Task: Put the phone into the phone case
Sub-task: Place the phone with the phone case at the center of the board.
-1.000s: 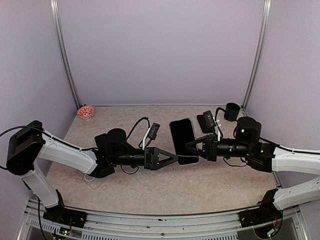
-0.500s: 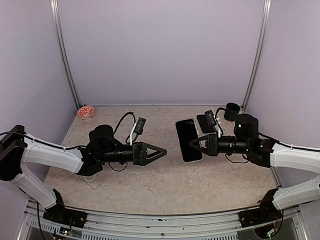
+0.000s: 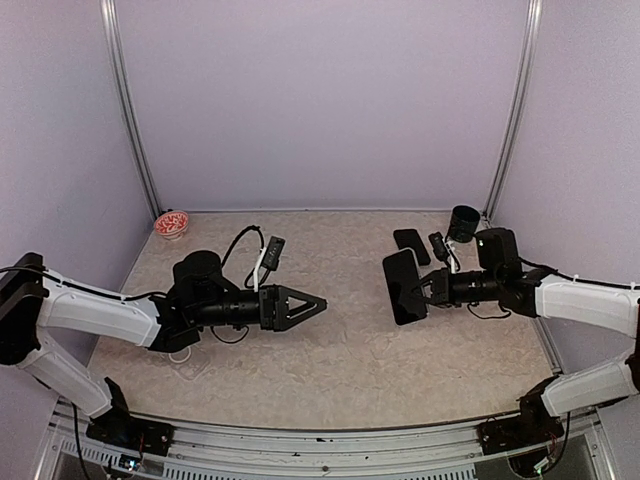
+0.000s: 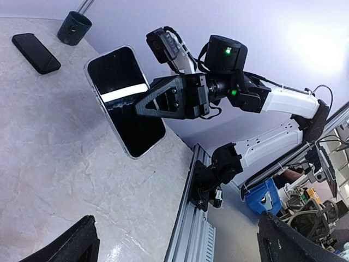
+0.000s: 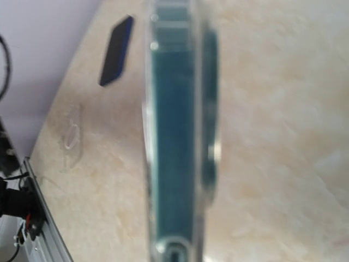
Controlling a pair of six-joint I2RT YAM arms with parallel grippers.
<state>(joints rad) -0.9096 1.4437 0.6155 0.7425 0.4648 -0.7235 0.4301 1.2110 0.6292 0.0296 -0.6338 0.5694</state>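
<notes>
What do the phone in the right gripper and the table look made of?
Phone: glossy black glass face, reflecting a light bar; pale translucent rim, probably clear plastic. Table: matte beige marbled surface, perhaps laminate or stone.

I'm checking all three feeds and can't read a single word, number or logo. The phone [image 4: 125,101] facing my left wrist camera shows a dark screen with only a glare stripe. The blue box [image 4: 265,199] beyond the table edge is too small to show any label.
</notes>
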